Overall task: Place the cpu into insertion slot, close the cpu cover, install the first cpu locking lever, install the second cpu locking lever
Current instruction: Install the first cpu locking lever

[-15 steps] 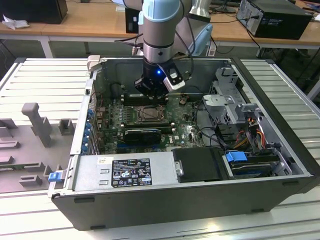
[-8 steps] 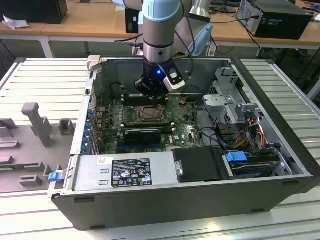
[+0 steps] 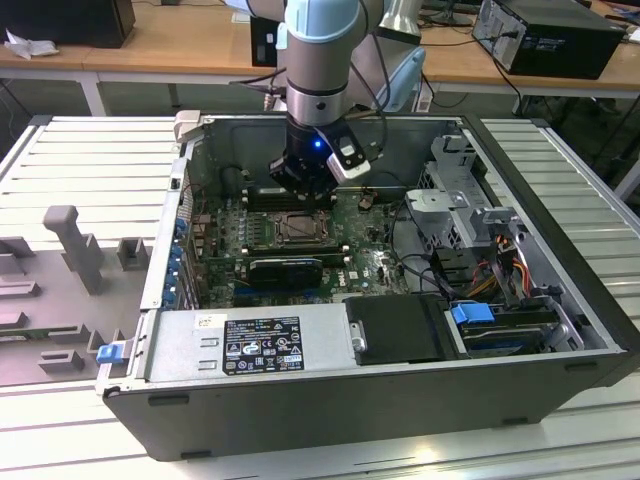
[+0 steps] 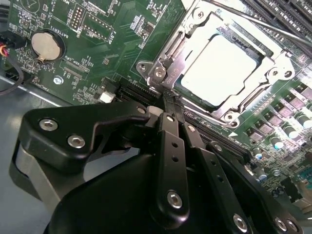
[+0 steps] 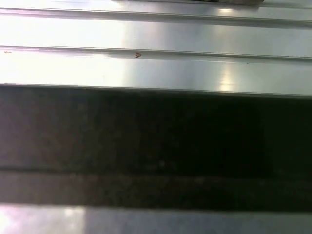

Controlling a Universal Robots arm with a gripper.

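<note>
Seated under the closed square silver-grey metal cpu cover [image 4: 229, 73], the silver-topped cpu [image 4: 222, 66] is retained, while the black gripper [image 4: 168, 100], fingers pressed together and empty, is positioned at the cover's 7 o'clock corner.

We see an open case [image 3: 560, 345] on a ribbed metal table [image 3: 90, 165]. Inside, a green motherboard [image 4: 122, 44] carries a coin battery [image 4: 47, 46]; a blue latch [image 3: 472, 312] sits at the exterior view's right.

wooden desks [image 3: 190, 45], ribbed metal table [image 3: 90, 160]
</note>
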